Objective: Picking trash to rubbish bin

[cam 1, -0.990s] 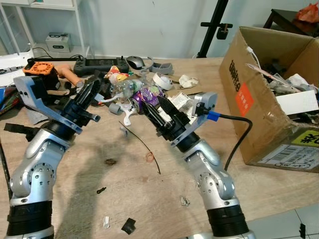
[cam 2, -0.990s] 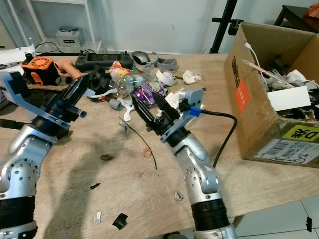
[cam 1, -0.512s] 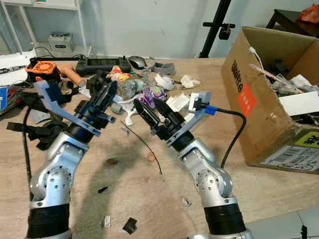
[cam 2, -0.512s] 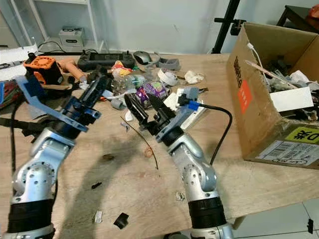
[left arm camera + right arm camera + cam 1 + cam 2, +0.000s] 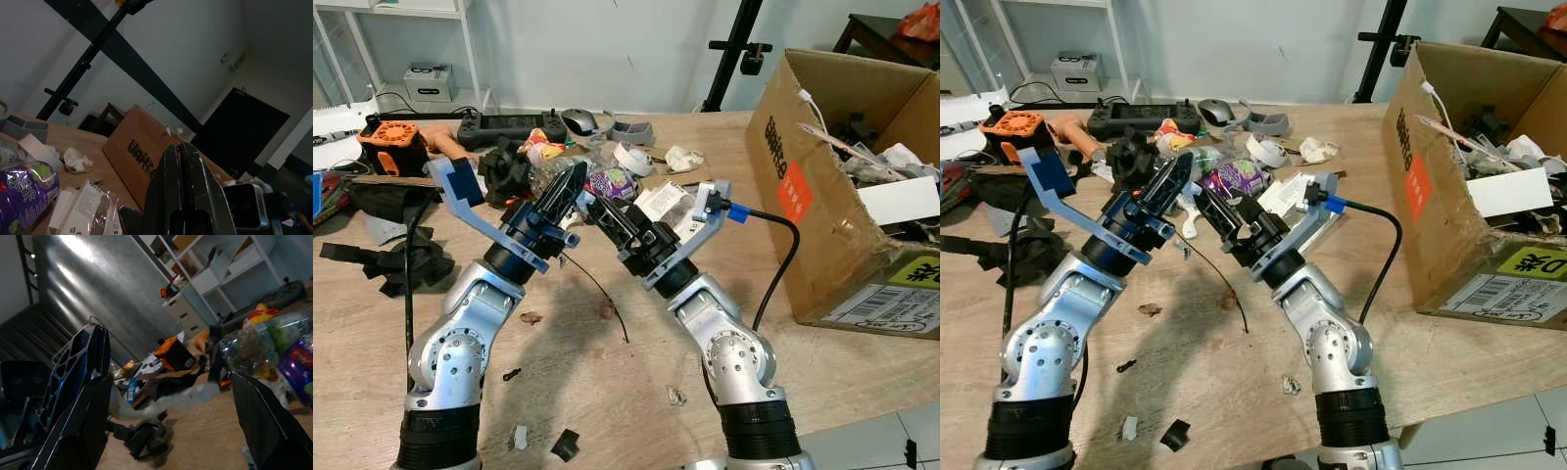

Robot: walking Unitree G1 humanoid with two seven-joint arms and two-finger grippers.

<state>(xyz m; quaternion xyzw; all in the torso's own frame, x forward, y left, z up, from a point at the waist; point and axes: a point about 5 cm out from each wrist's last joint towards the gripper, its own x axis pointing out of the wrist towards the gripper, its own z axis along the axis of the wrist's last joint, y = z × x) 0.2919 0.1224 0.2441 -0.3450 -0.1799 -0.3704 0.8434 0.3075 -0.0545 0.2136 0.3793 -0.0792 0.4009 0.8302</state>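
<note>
Both grippers hover over the litter heap at the tabletop's [image 5: 558,392] far middle, left gripper [image 5: 576,178] fingers together, right gripper [image 5: 602,211] fingers apart, likely lining up the purple wrapper [image 5: 612,183] for the cardboard box [image 5: 822,196] at the right edge.

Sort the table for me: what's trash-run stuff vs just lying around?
Job:
- purple wrapper
- plastic bottle
- crumpled paper
- cardboard box, already holding scraps
- left gripper, shut, and right gripper, open, both raised near the pile

Lying about:
- black controller
- mouse
- orange device
- black stand
</note>
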